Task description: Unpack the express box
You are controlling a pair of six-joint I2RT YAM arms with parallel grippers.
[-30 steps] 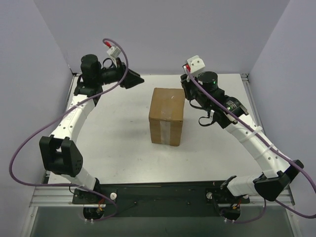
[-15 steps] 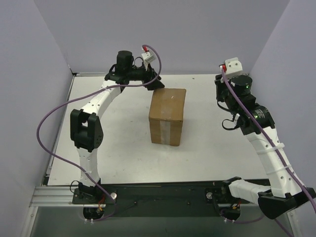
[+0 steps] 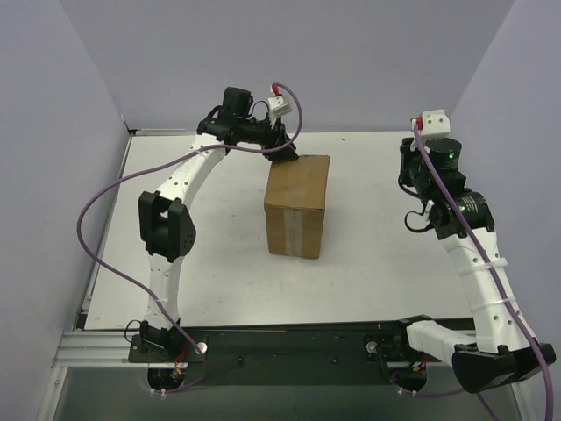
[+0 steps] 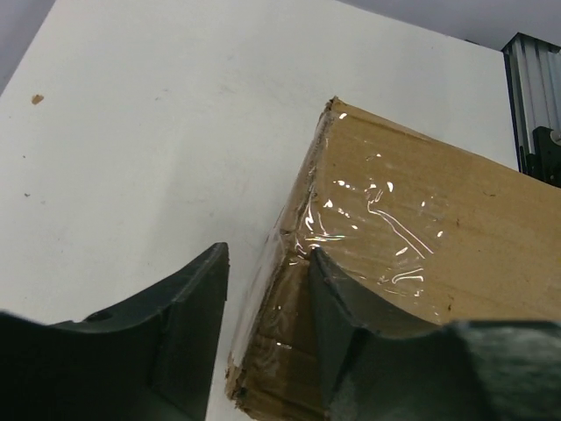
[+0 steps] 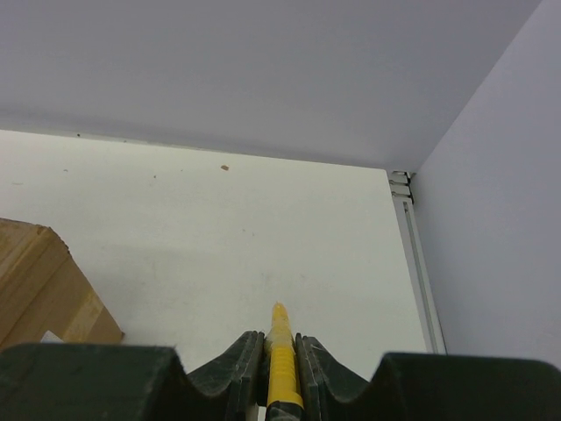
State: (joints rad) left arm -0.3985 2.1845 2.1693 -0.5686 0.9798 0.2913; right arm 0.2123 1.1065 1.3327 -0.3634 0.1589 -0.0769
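**A:** Where is the express box [image 3: 298, 203]?

**B:** I see it standing near the middle of the white table [image 3: 219, 254], taped shut. A tape seam [image 3: 296, 232] runs down the face nearest the arm bases.

**A:** And your left side?

**B:** My left gripper [image 4: 267, 263] sits at the box's far left top corner. In the wrist view its jaws stand partly apart and straddle that top edge. One finger [image 4: 197, 298] hangs over the table beside the box and the other lies over the glossy taped top. They have hold of nothing. I cannot tell whether the inner finger touches the cardboard.

**A:** The right?

**B:** My right gripper [image 5: 279, 338] is well off to the right of the box, clear of it. Its jaws are drawn nearly together on a slim yellow utility knife [image 5: 282, 351], whose tip pokes out past the fingertips toward the back wall. From that wrist camera I catch only one corner of the box, low at the left.
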